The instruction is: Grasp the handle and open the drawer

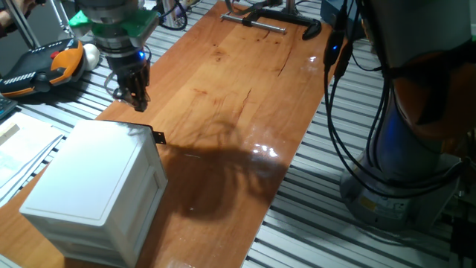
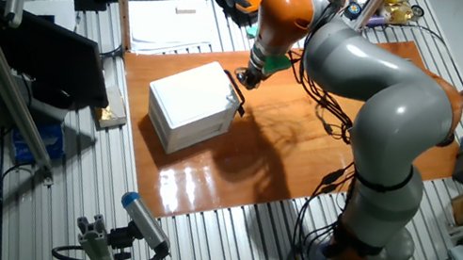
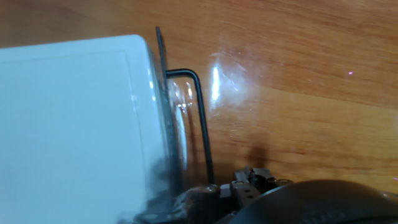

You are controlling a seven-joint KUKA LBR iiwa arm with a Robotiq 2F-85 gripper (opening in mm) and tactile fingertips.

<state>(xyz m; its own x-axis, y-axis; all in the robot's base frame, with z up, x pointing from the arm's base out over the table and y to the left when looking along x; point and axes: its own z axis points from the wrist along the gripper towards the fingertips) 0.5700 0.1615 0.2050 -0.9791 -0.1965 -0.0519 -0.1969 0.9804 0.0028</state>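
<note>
One arm serves this table, so there is no question of which hand is nearer; the matter is only how its gripper [image 1: 136,95] lies against the cabinet [image 1: 93,186]. That white cabinet sits toward the near end of the wooden table [image 1: 245,89], well apart from the black clamp [image 1: 271,20] at the far end. Its top tier is the drawer [image 1: 145,149], which looks closed, flush with the tiers under it.

From the drawer's front edge the handle [image 1: 158,136] sticks out over the bare wood, a small black piece at the upper corner. In the hand view it reads as a thin black bar [image 3: 204,124] bent at a corner and running along the drawer front, with a narrow gap between bar and white wall. Its long axis therefore runs parallel to the drawer face, and the pull direction runs away from that face, out across the table.

The gripper hangs above and a little behind the handle in the two fixed views, not touching it as far as I can judge. In the hand view the fingertips appear only as a dark blurred mass at the lower edge, roughly in line with the lower end of the bar. Fingers look close together, yet whether they are fully closed I cannot tell.

My judgement: the approach is under way, grasp not yet made. The coming move calls for opening and descending so that the fingers straddle the bar across its thin section
</note>
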